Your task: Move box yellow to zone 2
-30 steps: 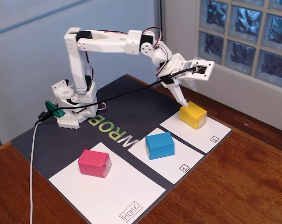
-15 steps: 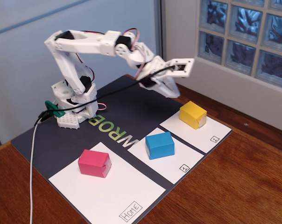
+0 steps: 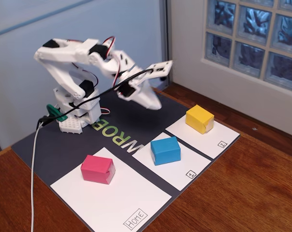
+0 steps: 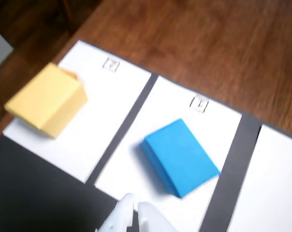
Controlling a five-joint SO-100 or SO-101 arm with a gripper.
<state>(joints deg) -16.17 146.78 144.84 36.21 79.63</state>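
The yellow box [image 3: 199, 119] rests on the far part of the white zone 2 panel [image 3: 218, 137], whose boxed "2" is at its near corner. In the wrist view the box [image 4: 47, 99] lies at the left on that panel [image 4: 112, 106]. My gripper [image 3: 154, 102] hangs in the air above the dark mat, behind the panels and apart from the box. Its white fingertips [image 4: 135, 203] show at the bottom edge of the wrist view, almost together, with nothing between them.
A blue block [image 3: 165, 150] sits on the panel marked "1" [image 3: 187, 170], also in the wrist view [image 4: 181, 157]. A pink block [image 3: 97, 169] sits on the Home panel [image 3: 122, 203]. A dark mat [image 3: 44, 154] covers the wooden table. A wall and glass-block window stand behind.
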